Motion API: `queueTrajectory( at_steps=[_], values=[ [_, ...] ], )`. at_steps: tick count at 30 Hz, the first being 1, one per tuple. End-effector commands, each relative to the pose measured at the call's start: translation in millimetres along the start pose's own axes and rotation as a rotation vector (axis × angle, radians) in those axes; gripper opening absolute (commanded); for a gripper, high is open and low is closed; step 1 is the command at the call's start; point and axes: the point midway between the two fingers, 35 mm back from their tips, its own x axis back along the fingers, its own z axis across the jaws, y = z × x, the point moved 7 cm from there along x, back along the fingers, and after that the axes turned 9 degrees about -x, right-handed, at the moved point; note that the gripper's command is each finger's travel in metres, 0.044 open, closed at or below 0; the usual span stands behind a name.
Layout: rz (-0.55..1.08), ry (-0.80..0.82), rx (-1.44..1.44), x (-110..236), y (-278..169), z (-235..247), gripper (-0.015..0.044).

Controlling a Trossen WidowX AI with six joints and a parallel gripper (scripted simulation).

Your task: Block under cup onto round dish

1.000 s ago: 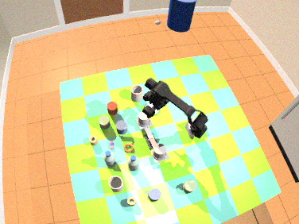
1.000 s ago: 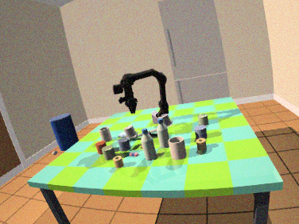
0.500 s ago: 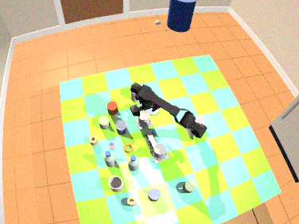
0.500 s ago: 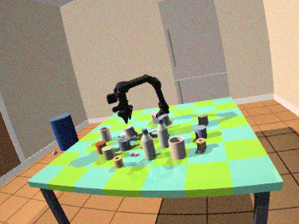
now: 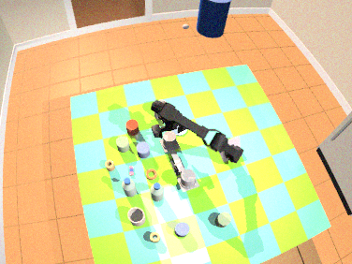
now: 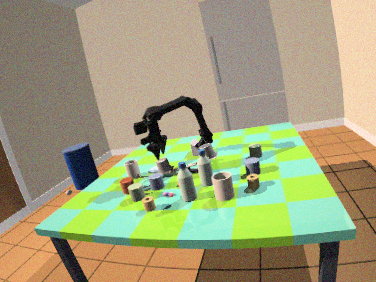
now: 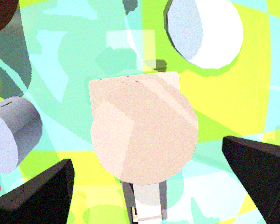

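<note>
One upturned cup (image 5: 168,138) (image 6: 163,165) (image 7: 145,132) stands on one end of the balance (image 5: 177,163) (image 7: 146,200). The other cup (image 5: 188,177) (image 6: 206,151) stands on the opposite end. My gripper (image 6: 159,158) (image 7: 150,157) is open and empty, pointing down over the first cup. In the wrist view that cup lies between the two fingers with room on both sides; whether the tips reach down beside it, I cannot tell. The round dish (image 5: 182,131) (image 7: 222,35) lies close to this cup, partly hidden by the arm in the top view. A pale pink block is visible by the base of my arm.
A purple cylinder (image 5: 143,150) (image 7: 27,122), a green one (image 5: 123,144) and a red one (image 5: 132,127) stand beside the first cup. Two bottles (image 5: 129,188) (image 5: 157,193) stand nearer the other end. An open cup (image 6: 131,169) stands beyond the dish, hidden in the top view.
</note>
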Motion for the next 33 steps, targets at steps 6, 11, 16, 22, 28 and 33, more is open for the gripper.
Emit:
queueTrajectory(
  at_steps=[6,11,16,22,28,33],
  values=[
    [0.003,-0.001,-0.005,-15,0,0,0.0440],
    [0.003,-0.001,-0.005,-23,0,1,0.0440],
    [0.003,0.000,-0.005,-31,0,1,0.0440],
    [0.004,0.000,-0.005,-40,0,1,0.0440],
    [0.004,0.000,-0.005,-50,0,0,0.0440],
    [0.005,0.000,-0.005,-58,-1,0,0.0440]
  ],
)
